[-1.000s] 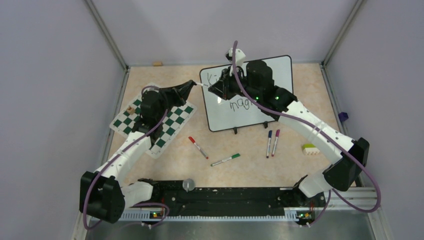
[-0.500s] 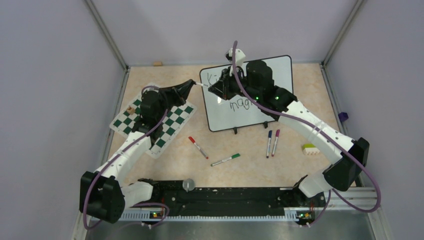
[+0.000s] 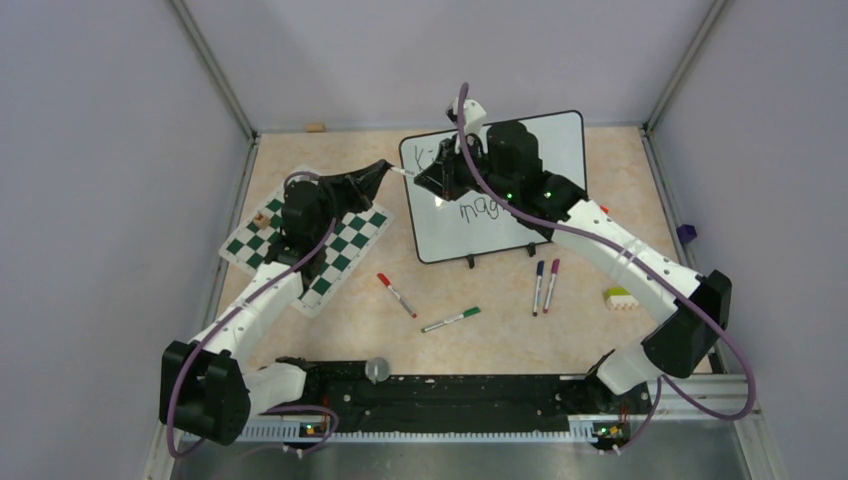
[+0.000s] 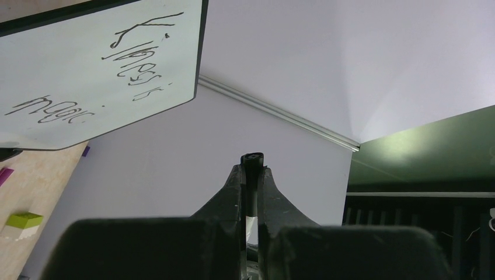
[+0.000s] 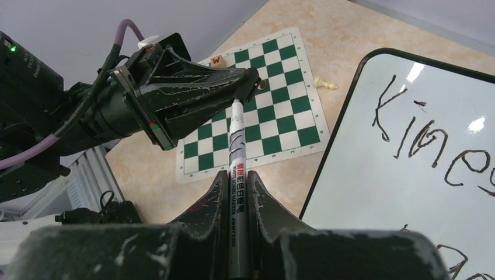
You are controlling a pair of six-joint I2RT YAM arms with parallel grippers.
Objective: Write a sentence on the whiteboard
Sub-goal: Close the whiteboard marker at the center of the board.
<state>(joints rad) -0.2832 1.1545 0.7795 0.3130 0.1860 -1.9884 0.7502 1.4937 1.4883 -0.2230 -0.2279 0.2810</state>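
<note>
Since the sentence (image 4: 139, 65) already stood on the whiteboard (image 3: 560, 150), propped at the far side of the table (image 3: 500, 345), this looked like recapping. The right gripper (image 5: 236, 178) was clamped on the marker (image 5: 236, 137), and the left gripper (image 5: 251, 79) pinched its black cap (image 4: 252, 158). Lining both up, then pushing straight, seemed wise.
</note>
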